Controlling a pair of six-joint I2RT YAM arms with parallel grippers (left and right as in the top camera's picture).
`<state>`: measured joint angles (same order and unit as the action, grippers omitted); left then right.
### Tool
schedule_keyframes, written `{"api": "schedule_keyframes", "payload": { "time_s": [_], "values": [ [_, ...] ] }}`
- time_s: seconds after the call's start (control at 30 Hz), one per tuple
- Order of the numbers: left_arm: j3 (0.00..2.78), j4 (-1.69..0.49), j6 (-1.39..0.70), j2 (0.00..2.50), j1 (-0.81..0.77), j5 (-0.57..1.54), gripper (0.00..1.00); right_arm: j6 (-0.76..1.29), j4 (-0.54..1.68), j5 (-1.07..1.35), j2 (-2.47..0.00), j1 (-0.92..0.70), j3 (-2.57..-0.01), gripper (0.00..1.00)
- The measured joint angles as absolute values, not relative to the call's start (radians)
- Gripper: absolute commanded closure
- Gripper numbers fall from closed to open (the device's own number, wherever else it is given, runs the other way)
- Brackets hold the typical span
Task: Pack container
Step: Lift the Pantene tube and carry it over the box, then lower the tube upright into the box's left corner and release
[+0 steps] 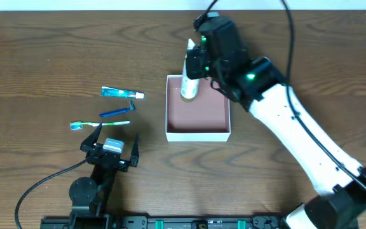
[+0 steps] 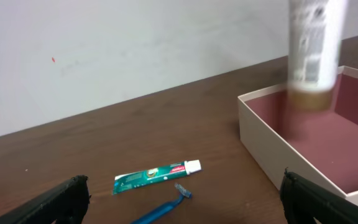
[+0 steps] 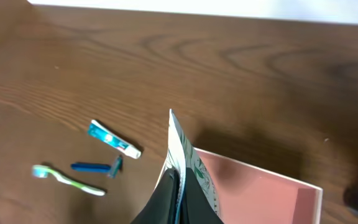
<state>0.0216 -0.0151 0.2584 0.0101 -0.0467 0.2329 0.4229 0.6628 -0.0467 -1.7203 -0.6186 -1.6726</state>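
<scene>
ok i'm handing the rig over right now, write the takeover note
Left gripper: open, empty, near the green-and-blue toothbrush.
Right gripper: shut on the white plastic tube with green print, held upright at the far-left corner of the square white box with pink inside.
On the table, left of the box: teal toothpaste tube, blue razor, toothbrush.
Done: nothing released in the box.
Left: set the tube down, then pack the other three.

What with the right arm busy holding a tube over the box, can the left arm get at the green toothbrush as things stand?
Probably yes. The left pincer stands open right by the toothbrush, with nothing lying on it or between them. The razor and toothpaste lie beyond it, not across the way.
</scene>
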Motion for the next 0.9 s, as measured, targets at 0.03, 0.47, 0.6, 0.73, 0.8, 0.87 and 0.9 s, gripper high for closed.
{"api": "schedule_keyframes", "payload": {
  "time_s": [0.03,0.47,0.6,0.73,0.8,0.87,0.9],
  "values": [
    [0.022,-0.015,0.258,0.01,-0.047,0.233,0.02,0.426,0.657,-0.057,-1.732,-0.624,-1.673,0.99],
    [0.022,-0.015,0.258,0.01,-0.047,0.233,0.02,0.405,0.516,-0.199,-1.836,-0.715,-1.673,0.99],
    [0.022,-0.015,0.258,0.01,-0.047,0.233,0.02,0.401,0.514,-0.242,-1.859,-0.732,-1.673,0.99],
    [0.022,-0.015,0.258,0.01,-0.047,0.233,0.02,0.4,0.511,-0.266,-1.861,-0.733,-1.672,0.99],
    [0.022,-0.015,0.258,0.01,-0.047,0.233,0.02,0.4,0.511,-0.279,-1.862,-0.733,-1.672,0.99],
    [0.022,-0.015,0.258,0.01,-0.047,0.233,0.02,0.398,0.511,-0.291,-1.864,-0.733,-1.672,0.99],
    [0.022,-0.015,0.258,0.01,-0.047,0.233,0.02,0.397,0.511,-0.295,-1.865,-0.733,-1.672,0.99]
  ]
}}
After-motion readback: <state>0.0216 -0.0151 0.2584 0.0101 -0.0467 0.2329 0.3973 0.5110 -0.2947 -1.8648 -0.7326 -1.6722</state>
